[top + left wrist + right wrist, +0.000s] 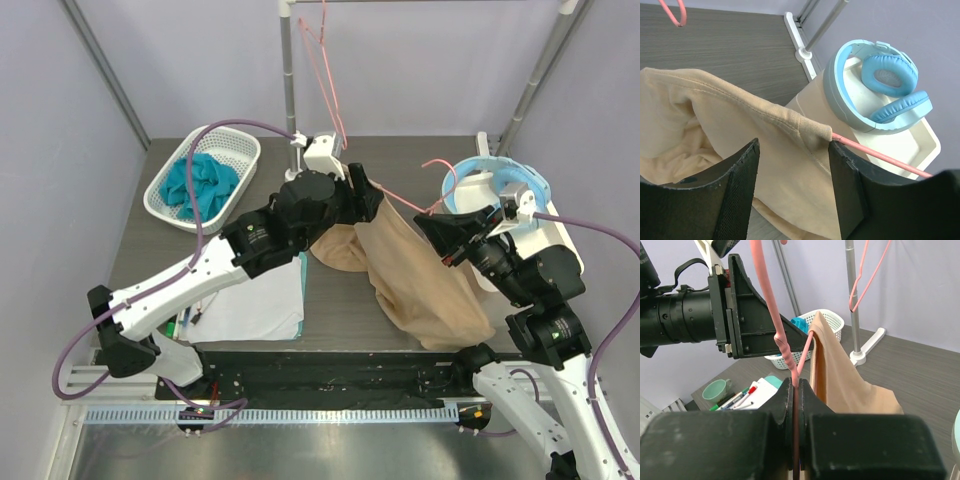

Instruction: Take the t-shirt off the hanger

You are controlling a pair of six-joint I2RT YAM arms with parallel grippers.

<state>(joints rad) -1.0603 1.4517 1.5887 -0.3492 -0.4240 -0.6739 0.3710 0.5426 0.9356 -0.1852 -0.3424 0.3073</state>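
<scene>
Tan t-shirt at ctr-right of counter, not yet off pink hanger. Long axis diagonal in top view: upper end bunched at L tool near ctr, lower end spread toward near-right edge, resting on counter just beside R arm's base.

Ribbed hem edge (collar or sleeve, hard to say from wrist view) stretched across gap of L tool. Pads apart, fabric between them, one pad touching seam end at hanger wire's exit from cloth. No clamp seen: jaws parted, astride the hem.

Hanger arm running from that seam rightward and slightly toward near edge, straight into R tool. R tool closed tight on hanger wire, just below twisted neck; neck rising up & left out of R wrist view. Shirt draped off the wire beyond R tool, folds approx vertical there.

Elsewhere:
- white basket w/ teal cloth, far left
- white folded sheet under L arm
- blue headphones on white tray, at right behind R arm
- 2nd pink hanger hung from rack at back
- green mug & pens, near left front
</scene>
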